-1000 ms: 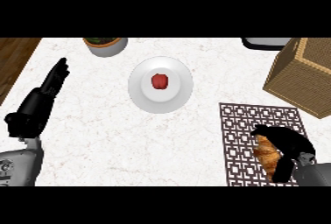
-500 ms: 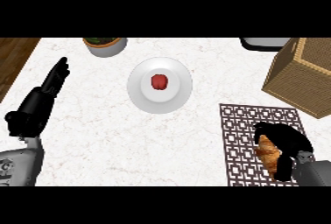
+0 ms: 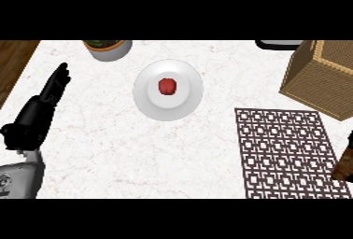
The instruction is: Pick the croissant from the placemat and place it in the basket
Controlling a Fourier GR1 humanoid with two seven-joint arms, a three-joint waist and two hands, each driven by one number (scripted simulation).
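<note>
One croissant [image 3: 343,164] — brown sliver, right edge

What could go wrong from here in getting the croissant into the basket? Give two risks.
The croissant shows only as a sliver at the view's right edge, so its hold cannot be checked; it might slip. The basket has tall walls; a low approach might clip its near wall.

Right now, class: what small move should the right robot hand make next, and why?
Probably move forward toward the basket: a brown sliver, seemingly the croissant, shows beside the right robot hand at the view's right edge, off the placemat, short of the basket.
</note>
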